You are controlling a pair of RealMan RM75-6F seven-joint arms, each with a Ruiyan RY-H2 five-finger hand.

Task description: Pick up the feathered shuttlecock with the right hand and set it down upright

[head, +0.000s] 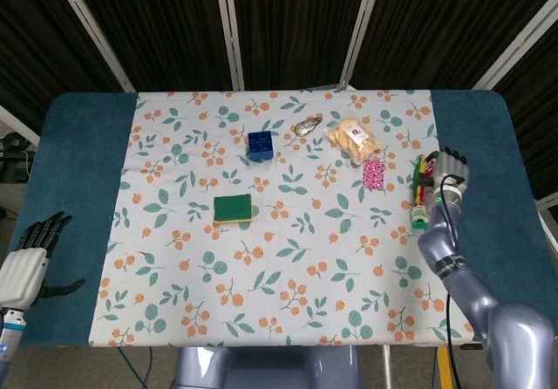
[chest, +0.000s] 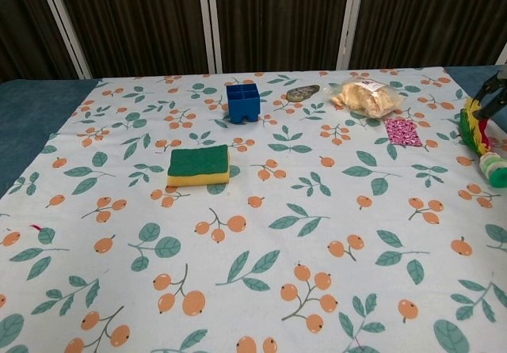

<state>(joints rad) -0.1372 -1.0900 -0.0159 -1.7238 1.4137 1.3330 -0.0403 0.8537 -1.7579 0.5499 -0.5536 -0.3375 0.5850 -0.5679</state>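
My right hand (head: 450, 173) hangs over the shuttlecock (head: 422, 194) lying at the counter's right edge, ready to grasp; whether my fingers are clamped, I cannot tell.

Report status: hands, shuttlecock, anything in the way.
Right robot hand over the shuttlecock, grip unclear. Shuttlecock lying flat at cloth's right edge. Left robot hand open, idle. Nothing crowding the shuttlecock.

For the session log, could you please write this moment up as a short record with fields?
target: shuttlecock, lying on its side near the table's right edge, green base toward the robot
right hand: over the shuttlecock's feather end; whether it grips is unclear
left hand: fingers apart, holding nothing, off the table's near left corner
other items: sponge, blue box, snack bag, pink packet
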